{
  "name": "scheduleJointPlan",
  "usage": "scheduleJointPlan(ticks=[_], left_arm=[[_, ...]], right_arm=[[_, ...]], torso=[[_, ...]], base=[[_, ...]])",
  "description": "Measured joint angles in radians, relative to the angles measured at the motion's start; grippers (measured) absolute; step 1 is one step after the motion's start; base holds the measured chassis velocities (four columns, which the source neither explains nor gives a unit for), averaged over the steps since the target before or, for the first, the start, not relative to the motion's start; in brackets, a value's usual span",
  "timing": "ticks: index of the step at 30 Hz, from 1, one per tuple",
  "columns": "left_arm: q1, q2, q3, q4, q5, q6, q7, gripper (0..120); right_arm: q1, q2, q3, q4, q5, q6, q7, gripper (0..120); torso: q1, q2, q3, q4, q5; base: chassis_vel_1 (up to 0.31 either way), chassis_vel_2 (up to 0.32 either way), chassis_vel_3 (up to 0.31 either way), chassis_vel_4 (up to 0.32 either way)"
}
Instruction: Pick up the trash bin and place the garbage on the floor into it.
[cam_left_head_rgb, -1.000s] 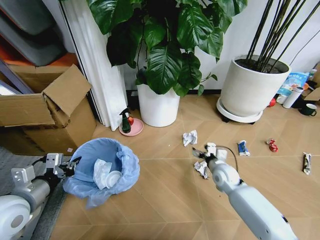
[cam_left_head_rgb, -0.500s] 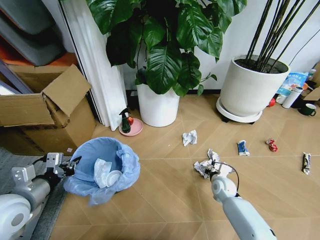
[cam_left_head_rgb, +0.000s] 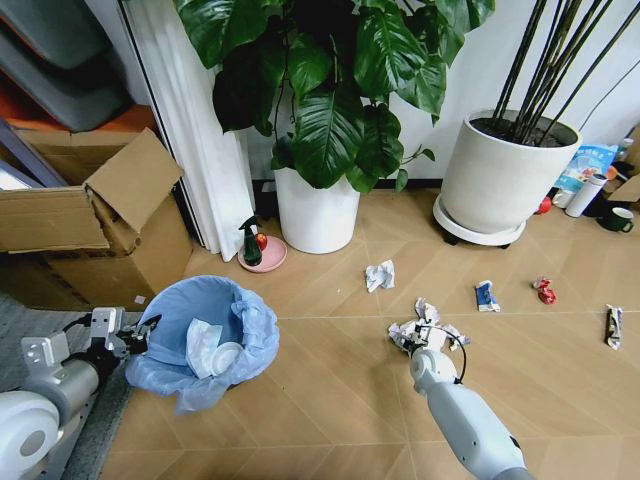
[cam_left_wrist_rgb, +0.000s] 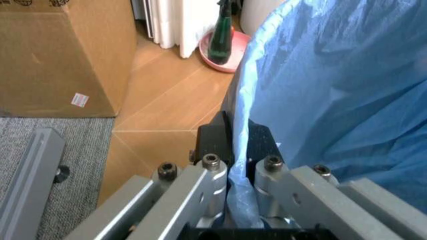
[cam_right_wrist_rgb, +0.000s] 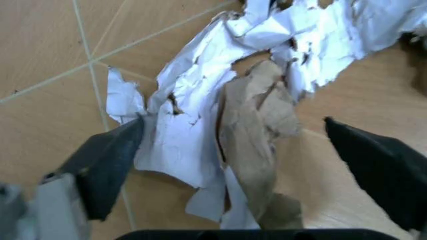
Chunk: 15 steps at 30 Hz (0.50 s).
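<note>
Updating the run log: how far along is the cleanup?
Done: left gripper shut on the trash bin rim; white litter already inside. In hand: right gripper open, fingers straddling a crumpled paper wad. Left: another wad and wrappers on the floor.

Crinkly, seemingly plastic trash bin liner

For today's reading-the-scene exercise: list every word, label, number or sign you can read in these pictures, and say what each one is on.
No text can be read in any view.
Small white and red sticker on the cardboard box: too small to read.
Blue packet beside the big white pot: print blurred.
Blue-white wrapper on the floor: print too small.
</note>
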Motion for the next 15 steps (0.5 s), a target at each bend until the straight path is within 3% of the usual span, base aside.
scheduleJointPlan(ticks=[3, 5, 15], left_arm=[[0.0, -0.003, 0.0, 0.0, 0.0, 0.001, -0.001, 0], [0.0, -0.004, 0.0, 0.0, 0.0, 0.001, -0.001, 0], [-0.001, -0.009, 0.0, 0.003, 0.0, 0.001, -0.002, 0]], right_arm=[[0.019, 0.008, -0.011, -0.035, -0.005, 0.0, -0.015, 79], [0.025, 0.01, -0.013, -0.045, -0.009, 0.0, -0.021, 76], [0.071, 0.027, -0.02, -0.118, -0.033, 0.004, -0.048, 39]], torso=[[0.0, 0.0, 0.0, 0.0, 0.0], [0.0, 0.0, 0.0, 0.0, 0.0], [0.0, 0.0, 0.0, 0.0, 0.0]], base=[[0.0, 0.0, 0.0, 0.0], [0.0, 0.0, 0.0, 0.0], [0.0, 0.0, 0.0, 0.0]])
